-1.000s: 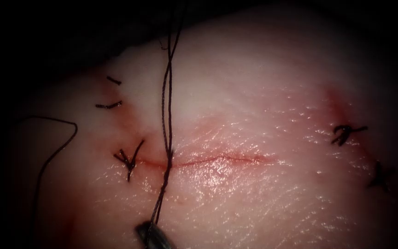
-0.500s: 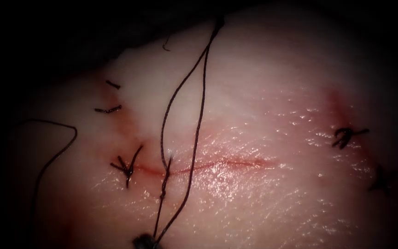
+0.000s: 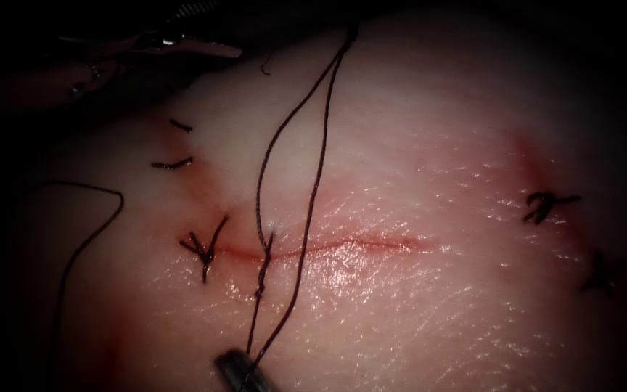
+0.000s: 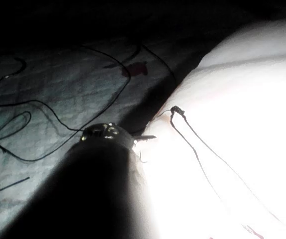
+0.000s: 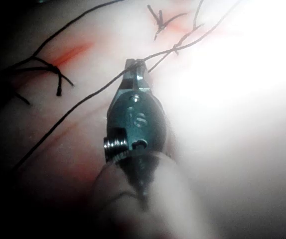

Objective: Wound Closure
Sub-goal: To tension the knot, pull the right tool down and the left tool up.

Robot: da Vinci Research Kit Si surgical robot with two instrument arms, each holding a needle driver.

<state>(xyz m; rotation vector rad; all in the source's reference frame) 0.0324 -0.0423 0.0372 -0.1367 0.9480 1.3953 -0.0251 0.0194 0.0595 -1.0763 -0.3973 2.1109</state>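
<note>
Endoscope view: the left tool (image 3: 205, 48) has come in far left, jaws unclear. The right tool (image 3: 244, 372), near, grips the thread (image 3: 312, 196), now slack across the cut (image 3: 342, 247).

Past my left tool (image 4: 147, 137) I see a pale, wrinkled cloth (image 4: 58, 84) spread flat, running alongside the shaft and out ahead of the tip. Its surface is creased in fine folds. A dark red blotch (image 4: 139, 68) sits on it, ahead of the tool's tip and well apart from it.
</note>
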